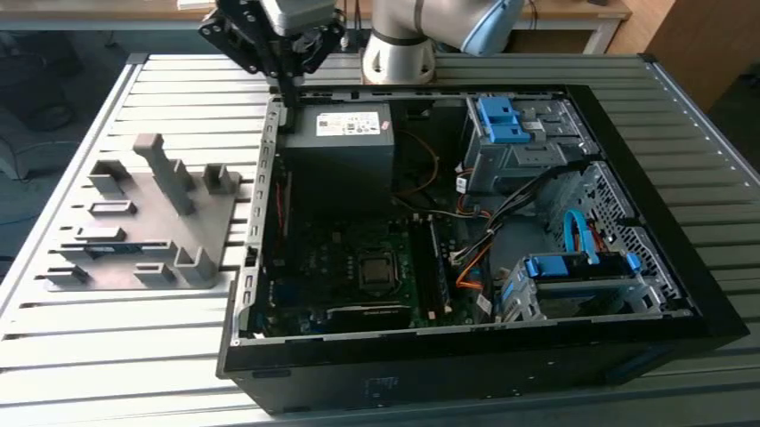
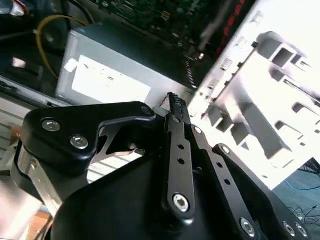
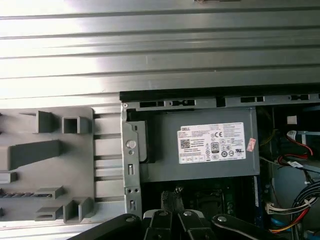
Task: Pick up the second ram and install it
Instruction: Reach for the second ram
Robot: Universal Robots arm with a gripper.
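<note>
Exterior view: with the tool (image 1: 287,89) closed together and empty at eleven o'clock, the memory stick (image 1: 124,250) at nine o'clock is best gripped squarely.

A ribbed metal table (image 1: 95,356) is seen in the exterior view, brightly lit. Wooden furniture (image 1: 695,44) is noted beyond it; dark floor (image 1: 71,49) is glimpsed at the exterior view's left.
</note>
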